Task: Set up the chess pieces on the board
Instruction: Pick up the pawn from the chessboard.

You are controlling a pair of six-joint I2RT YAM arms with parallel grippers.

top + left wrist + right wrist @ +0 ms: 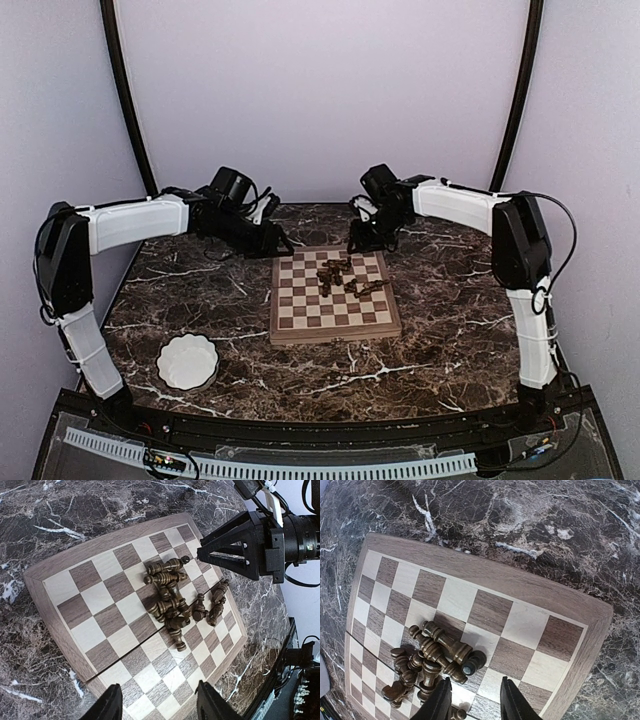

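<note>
On the square wooden chessboard [300, 312] with tan and brown checks, the little dark brown chess pieces [346, 279] are lying in one heap toward the far right corner. Most are tipped on their sides. They are not standing in their rows yet, so you are only starting. Your right pincer [476, 700] is hanging close by the heap with its two fingers apart and nothing between them, likely so it can pick one piece out. Your left pincer [161, 703] is waiting near the board's far left corner, fingers apart too, holding nothing. The board is sitting mid-way on the dark marble table [200, 290], where both arms are reaching it.
</note>
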